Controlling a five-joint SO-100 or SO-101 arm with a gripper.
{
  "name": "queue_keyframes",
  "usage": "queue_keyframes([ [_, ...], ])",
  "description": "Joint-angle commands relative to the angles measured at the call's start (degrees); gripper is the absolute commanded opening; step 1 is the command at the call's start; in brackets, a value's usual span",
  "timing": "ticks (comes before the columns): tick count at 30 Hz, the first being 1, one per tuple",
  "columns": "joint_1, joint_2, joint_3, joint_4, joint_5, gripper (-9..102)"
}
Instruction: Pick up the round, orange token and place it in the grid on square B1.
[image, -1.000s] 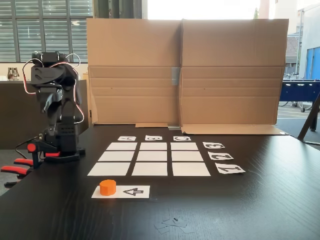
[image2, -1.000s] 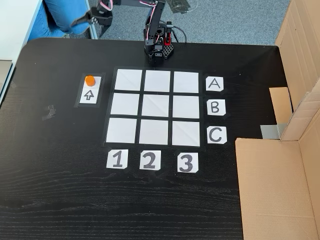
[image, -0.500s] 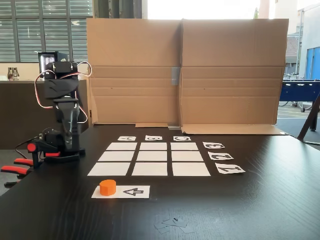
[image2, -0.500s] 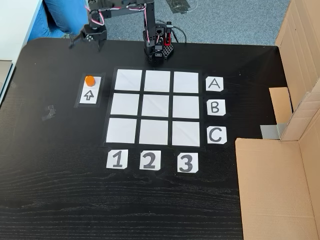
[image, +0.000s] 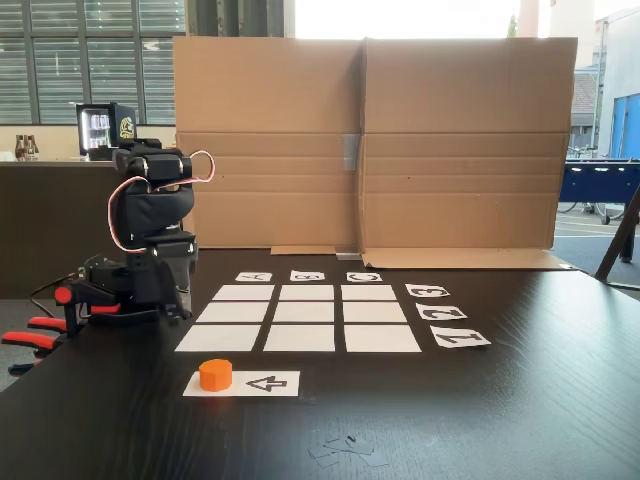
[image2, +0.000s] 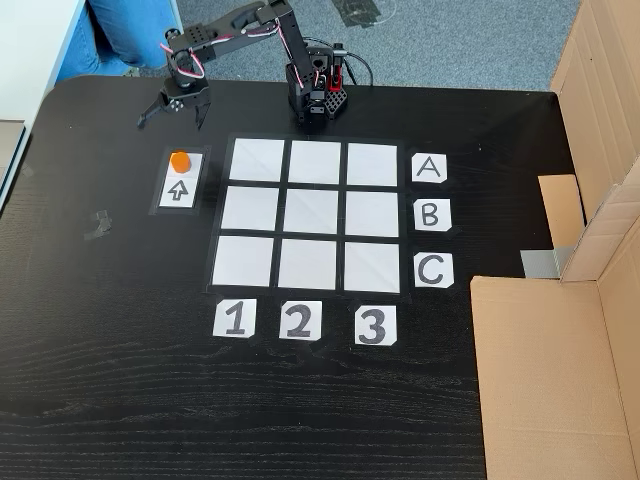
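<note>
On the dark wooden table, the orange token sits on the far end of a white paper strip with a black arrow printed on it, in the high fixed view; in the low fixed view the same token rests on the strip's left end, nearer the camera than the grid. The grid of nine white rectangles lies just right of the strip in the high view, with labels A, B and C down its right side and 1, 2 and 3 along its near edge. Going by those labels, square B1 is the middle rectangle of the left column, and it is bare. The black arm's base is fixed at the table's far edge, and the arm reaches left from it. The gripper hangs just beyond the token's far side, apart from it, with its two fingers spread wide and nothing between them. In the low view the arm stands at the left, its fingertips too dark to make out. A cardboard screen stands upright behind the grid there.
</note>
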Motion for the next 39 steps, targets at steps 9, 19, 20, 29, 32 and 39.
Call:
queue_keyframes([
  [9, -2.64, -7.73, -7.56, -2.72, 1.58, 58],
  [19, -5.71, -12.22, -8.26, -5.89, 3.52, 58],
  [20, -5.89, -12.57, -8.26, -6.15, 3.69, 58],
  [29, -7.03, -14.68, -9.14, -7.56, 4.83, 58],
  [32, -7.03, -15.56, -10.11, -7.56, 4.92, 58],
  [39, -6.68, -16.96, -11.60, -7.91, 5.10, 58],
])
